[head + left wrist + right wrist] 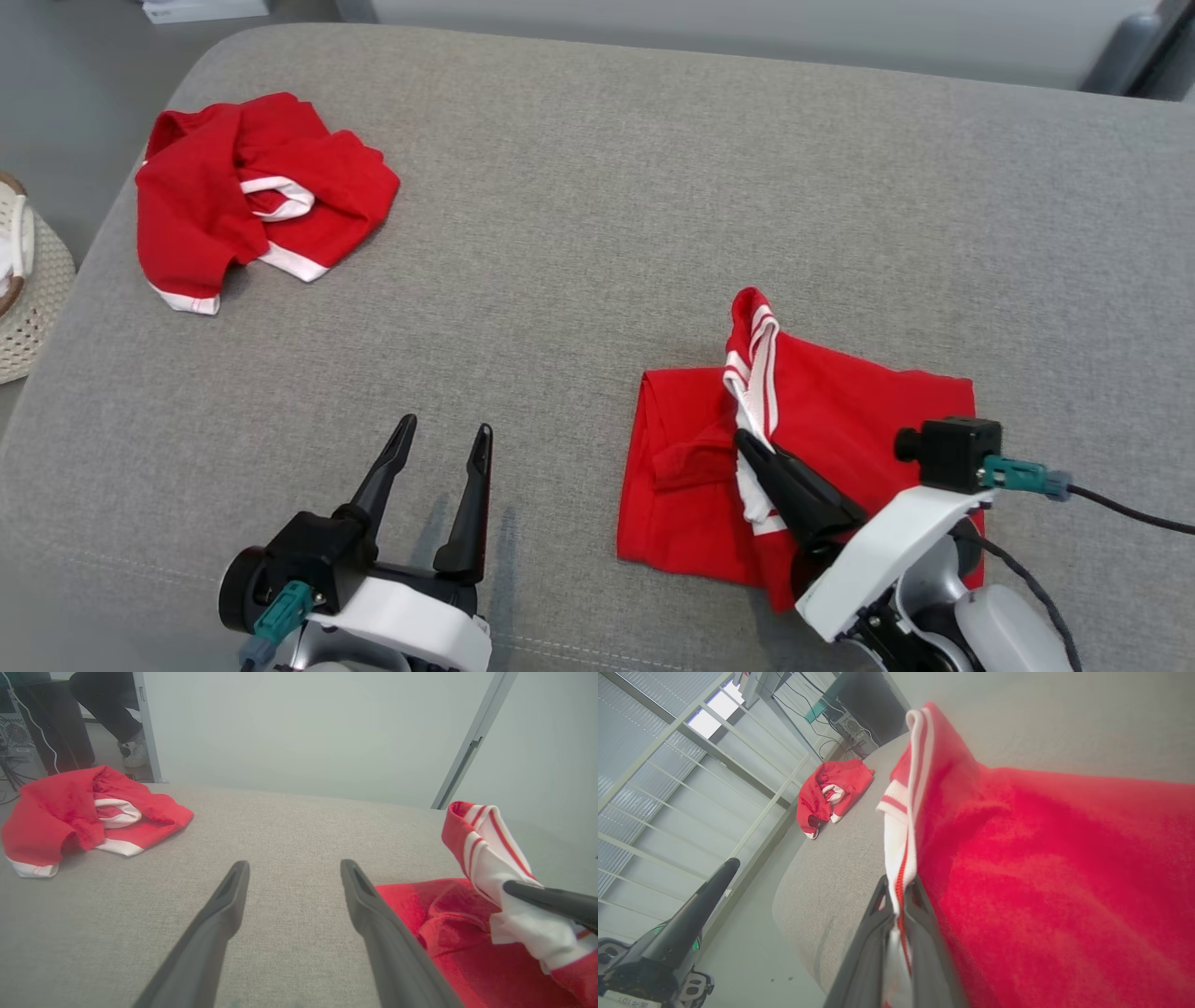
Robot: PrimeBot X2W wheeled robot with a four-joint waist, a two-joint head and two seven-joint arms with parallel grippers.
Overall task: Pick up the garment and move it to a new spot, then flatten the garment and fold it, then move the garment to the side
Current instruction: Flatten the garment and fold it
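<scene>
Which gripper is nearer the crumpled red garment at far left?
Left. The left gripper is open over bare cushion, apart from the crumpled garment; the right gripper is farther, shut on the folded garment.

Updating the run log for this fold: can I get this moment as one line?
right hand: shut on striped trim of garment, trim raised | left hand: open, empty, over cushion | second garment: crumpled, far left

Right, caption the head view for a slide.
Right gripper pinches the white-striped trim of a folded red garment on a grey fabric cushion; left gripper open alongside; crumpled red garment beyond.
</scene>
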